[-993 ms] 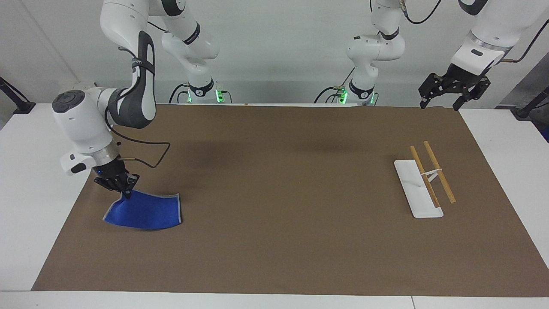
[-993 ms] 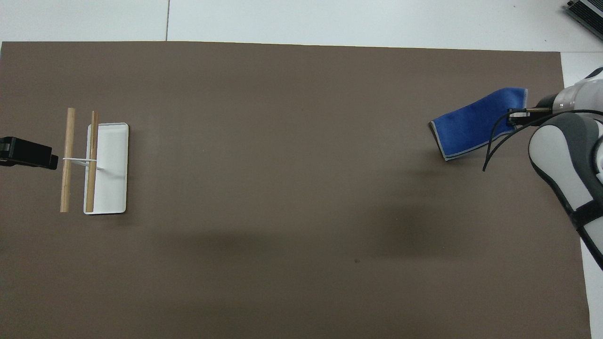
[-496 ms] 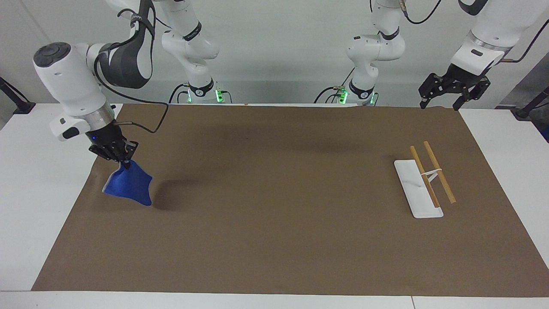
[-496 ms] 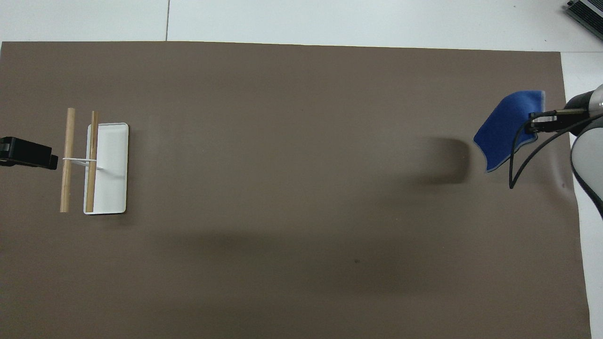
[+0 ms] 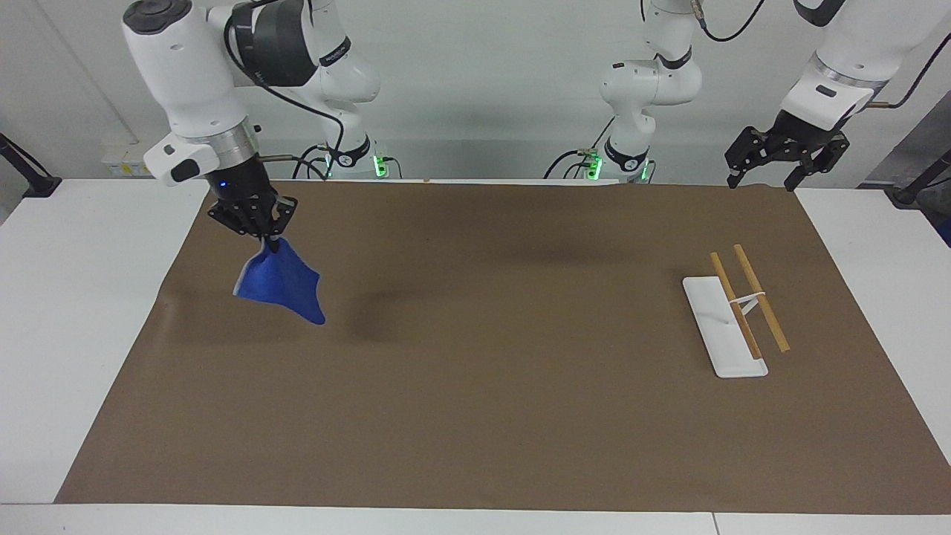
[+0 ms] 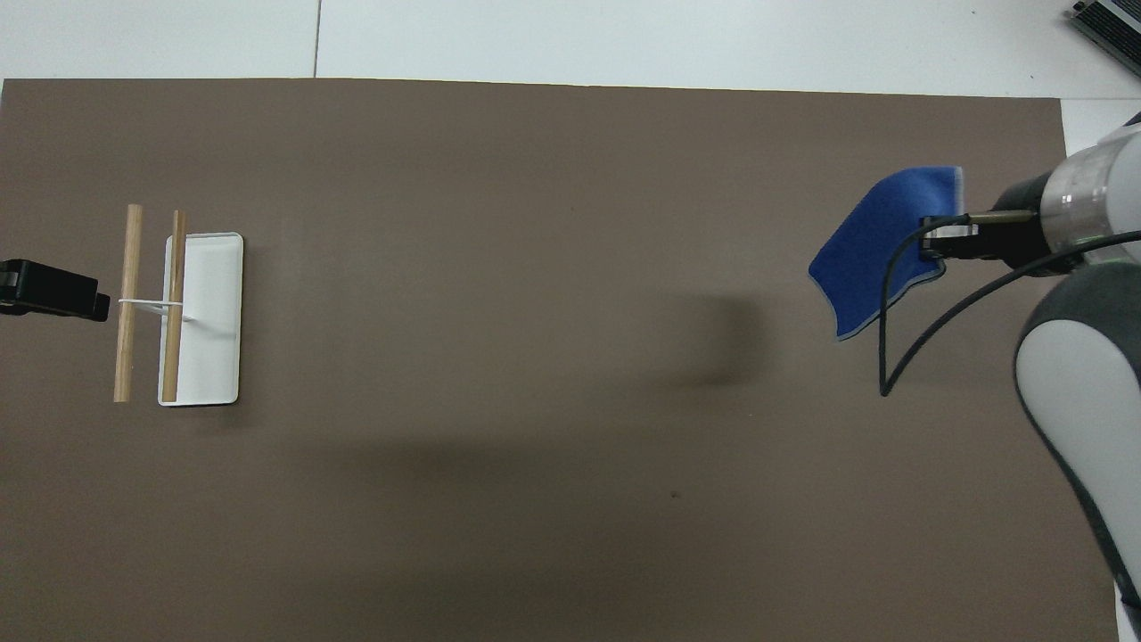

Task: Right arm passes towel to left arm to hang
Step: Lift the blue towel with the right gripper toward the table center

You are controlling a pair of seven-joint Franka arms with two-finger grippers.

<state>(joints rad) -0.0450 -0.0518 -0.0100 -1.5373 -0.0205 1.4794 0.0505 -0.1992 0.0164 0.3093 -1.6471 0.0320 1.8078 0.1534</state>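
The royal-blue towel (image 5: 282,286) hangs by one corner from my right gripper (image 5: 266,239), which is shut on it and holds it in the air over the brown mat at the right arm's end of the table. The towel also shows in the overhead view (image 6: 878,245) under the right gripper (image 6: 938,242). My left gripper (image 5: 781,160) waits open and empty in the air over the mat's corner at the left arm's end. Only its black tip (image 6: 53,290) shows in the overhead view, beside the rack.
A towel rack (image 5: 743,305) with two wooden rails on a white base (image 6: 209,357) stands at the left arm's end. The big brown mat (image 5: 483,386) covers most of the white table.
My right gripper has lifted the towel off the mat and carried it up and toward the table's middle. The towel now hangs free. The left arm has not moved.
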